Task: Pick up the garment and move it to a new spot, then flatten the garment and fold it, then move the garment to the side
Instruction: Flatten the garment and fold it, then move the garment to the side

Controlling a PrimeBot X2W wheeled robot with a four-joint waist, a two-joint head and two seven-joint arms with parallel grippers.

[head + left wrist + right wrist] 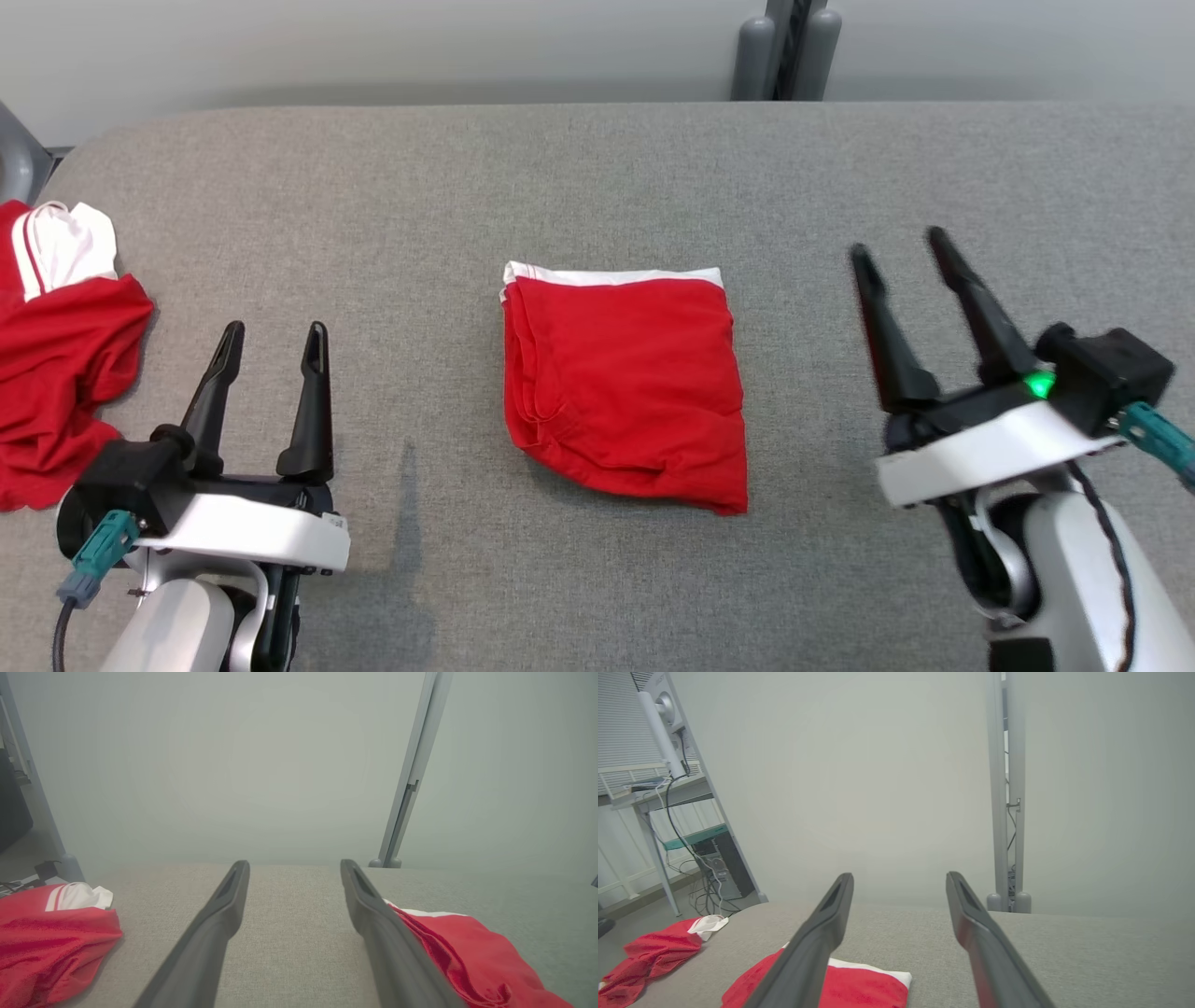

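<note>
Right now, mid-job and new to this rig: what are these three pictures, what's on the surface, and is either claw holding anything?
One picture looks down from the robot's head; the other two look forward from a camera on each wrist. The left gripper and right gripper are open, holding nothing. On the grey fabric surface a folded red garment with a white edge lies between them. A crumpled red-and-white garment sits at the left edge.

White wrists (252, 532) bear dark tapered fingers (313, 392), teal plugs (101, 551), green light (1038, 384).
</note>
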